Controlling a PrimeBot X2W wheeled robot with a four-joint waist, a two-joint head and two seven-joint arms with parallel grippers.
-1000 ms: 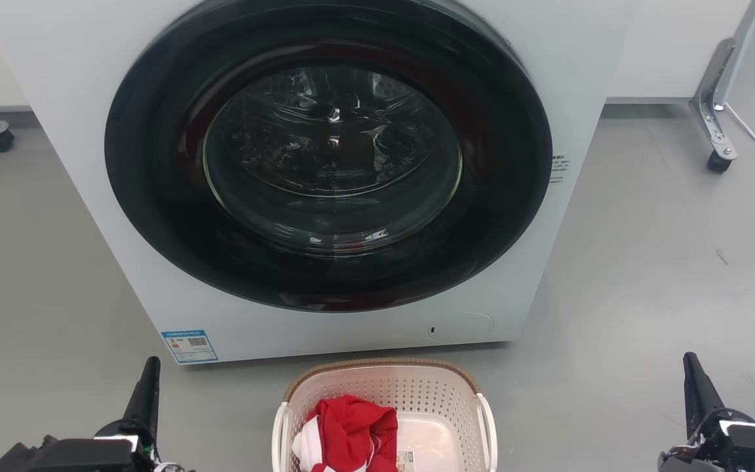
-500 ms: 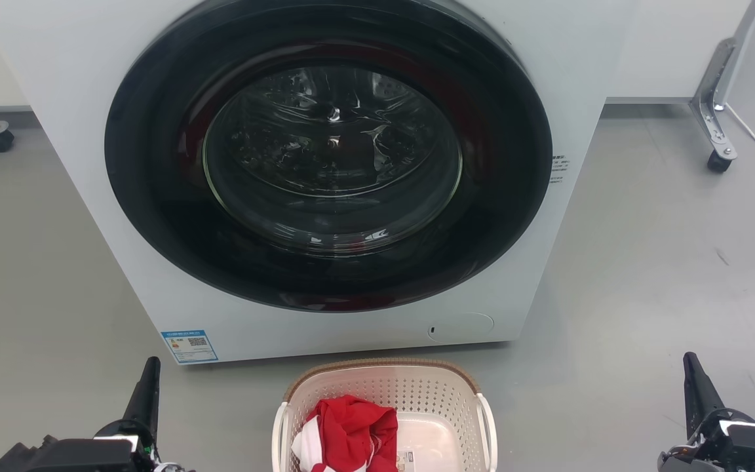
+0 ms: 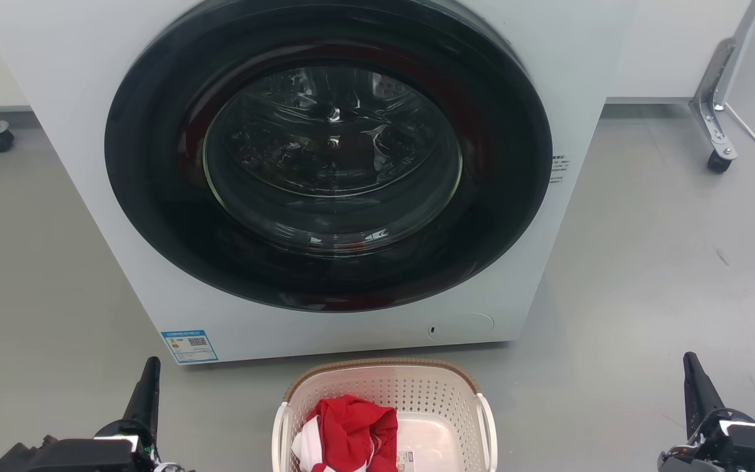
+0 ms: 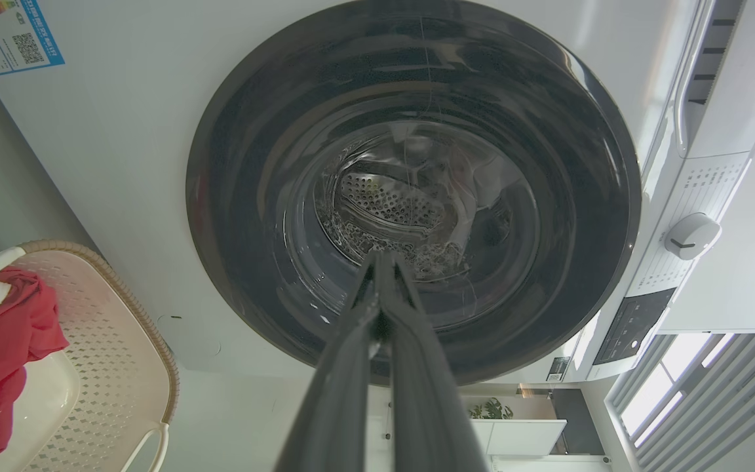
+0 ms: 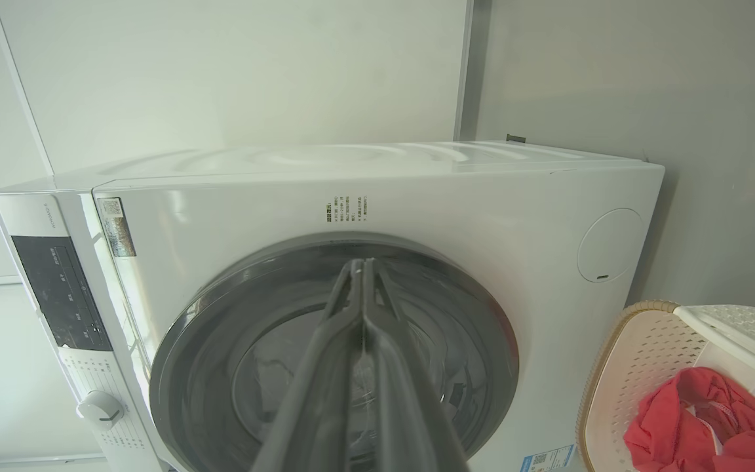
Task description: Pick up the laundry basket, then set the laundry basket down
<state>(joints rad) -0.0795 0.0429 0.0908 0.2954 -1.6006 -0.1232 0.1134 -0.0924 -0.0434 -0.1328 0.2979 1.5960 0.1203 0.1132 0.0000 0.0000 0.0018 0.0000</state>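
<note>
Well, the laundry basket [image 3: 384, 388] sits on the floor [image 3: 646, 262] by the washer [image 3: 325, 164], left gripper [image 4: 377, 259] and right gripper [image 5: 359, 263] both clenched empty

The laundry basket [image 3: 431, 391] was cream-white and perforated, with a brown woven-look rim. The garment [image 3: 351, 426] was red. The washing machine [image 3: 76, 118] was white.

Both the left gripper [image 3: 152, 362] and right gripper [image 3: 689, 357] have long, tapering dark-grey fingers [image 4: 348, 367] rising from boxy black housings [image 3: 66, 454] topped with white plates [image 3: 741, 425].
</note>
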